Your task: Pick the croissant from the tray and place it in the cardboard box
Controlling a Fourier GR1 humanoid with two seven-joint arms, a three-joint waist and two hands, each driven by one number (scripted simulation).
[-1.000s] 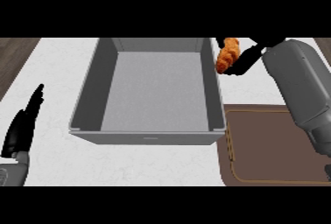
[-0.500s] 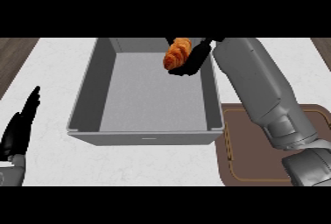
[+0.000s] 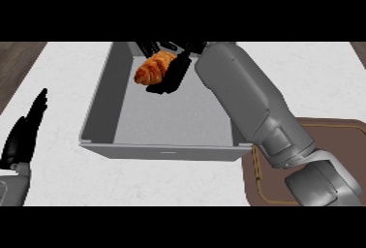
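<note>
A golden-brown croissant (image 3: 154, 69) hangs over the far part of the grey open box (image 3: 97, 116), held in my right hand (image 3: 174, 72), whose black fingers curl round it. My right forearm reaches across the box's right wall from the lower right. The brown tray (image 3: 269, 193) lies at the lower right, partly covered by that arm. At the left edge my left hand (image 3: 22, 133) rests open on the counter with its fingers pointing up, apart from the box.
The white counter (image 3: 64, 179) runs round the box. Strips of dark wood floor (image 3: 18, 63) show at the far left and far right top corners.
My right hand has carried the croissant leftward, from beside the box's right wall to above the box's far interior. The left hand has stayed in place.
</note>
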